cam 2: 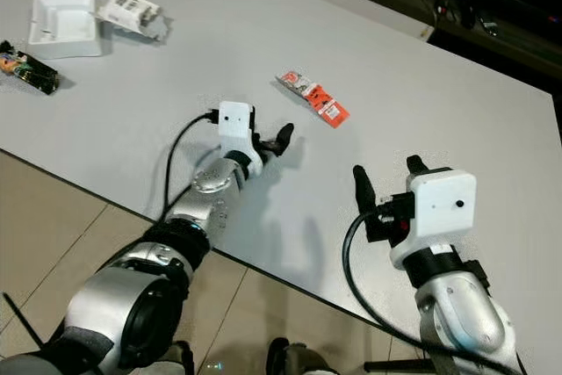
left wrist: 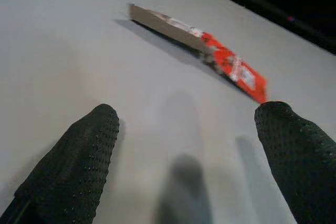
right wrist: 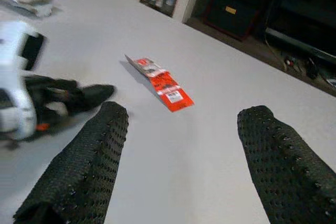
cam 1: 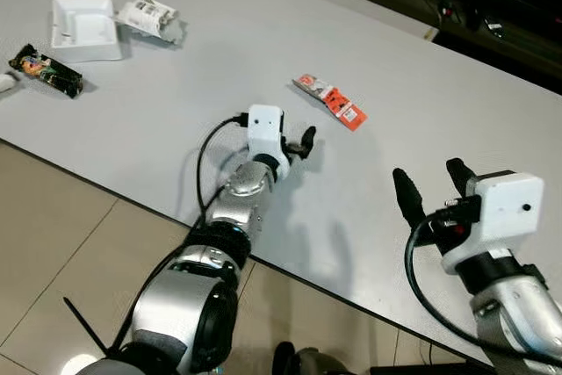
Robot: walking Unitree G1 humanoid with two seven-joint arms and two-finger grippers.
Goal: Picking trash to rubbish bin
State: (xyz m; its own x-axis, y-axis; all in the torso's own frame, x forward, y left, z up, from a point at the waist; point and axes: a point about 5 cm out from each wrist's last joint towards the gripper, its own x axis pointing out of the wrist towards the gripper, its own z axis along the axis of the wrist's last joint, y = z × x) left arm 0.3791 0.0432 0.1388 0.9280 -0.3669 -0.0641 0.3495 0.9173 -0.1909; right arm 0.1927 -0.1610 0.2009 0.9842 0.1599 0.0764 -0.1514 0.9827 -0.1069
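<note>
Now the left gripper (cam 1: 301, 144) sits low over the grey table (cam 1: 219, 50) at the centre of the frame, its two black fingers (left wrist: 79, 161) spread wide with nothing between them, pointed toward the red wrapper (cam 1: 330, 101). That wrapper lies flat just up and to the right of the fingertips, near but not touching. The right gripper (cam 1: 432, 187) hovers at the lower right of the frame, also wide open and empty, looking across at the same wrapper (right wrist: 159, 83). Further out, in the upper left of the frame, sit a white tray (cam 1: 83, 30), a crumpled white packet (cam 1: 149, 17) beside it, and a dark snack wrapper (cam 1: 46, 71) near the table edge. By my reading this is the approach to the first pick: the left arm needs to reach further, straddle the thin wrapper and close down on it, tricky since it lies so flat.
</note>
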